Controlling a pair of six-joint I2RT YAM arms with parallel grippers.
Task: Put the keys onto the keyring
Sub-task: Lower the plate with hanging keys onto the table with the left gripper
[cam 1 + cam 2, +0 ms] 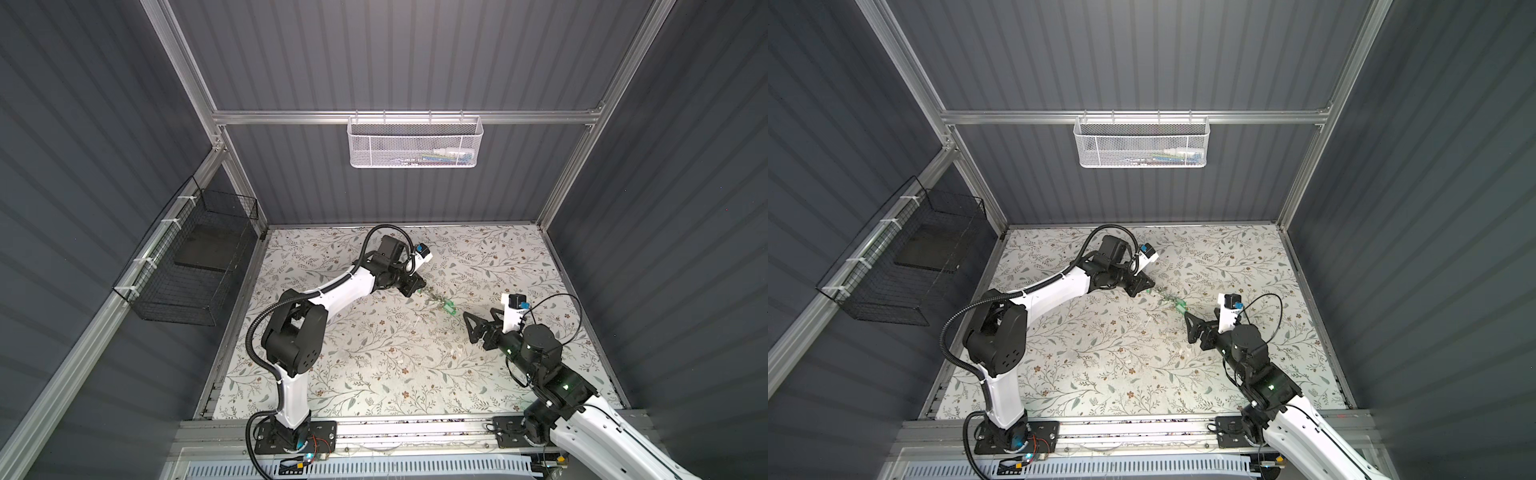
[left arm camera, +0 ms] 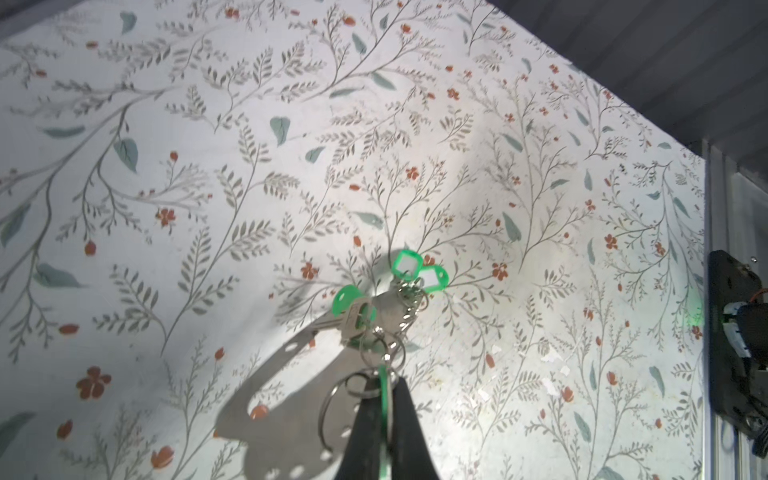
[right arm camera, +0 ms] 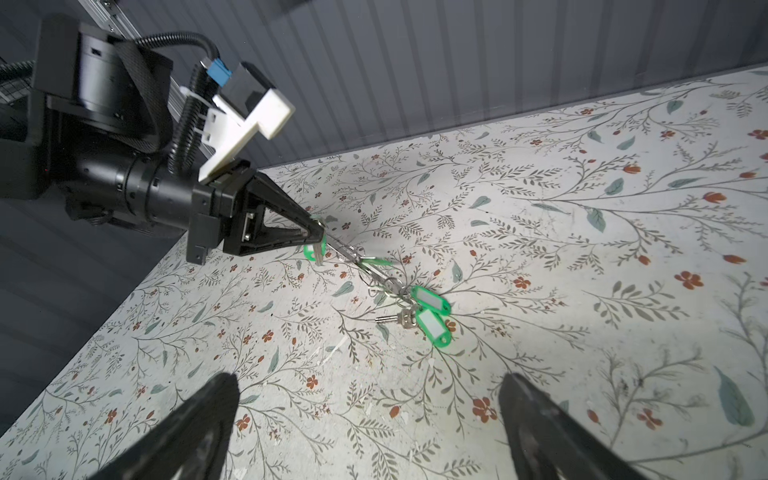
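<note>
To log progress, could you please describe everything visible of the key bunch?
The key bunch is a string of silver split rings linking green plastic tags with white label windows and silver keys. The shut left gripper pinches one end by a tag; the string slopes down, its far end, two tags and a key, resting on the floral table.

My right gripper [image 3: 369, 380] gapes wide over the table [image 3: 582, 249]; the left gripper [image 3: 319, 237] pinches one end of the keys [image 3: 432, 299].
</note>
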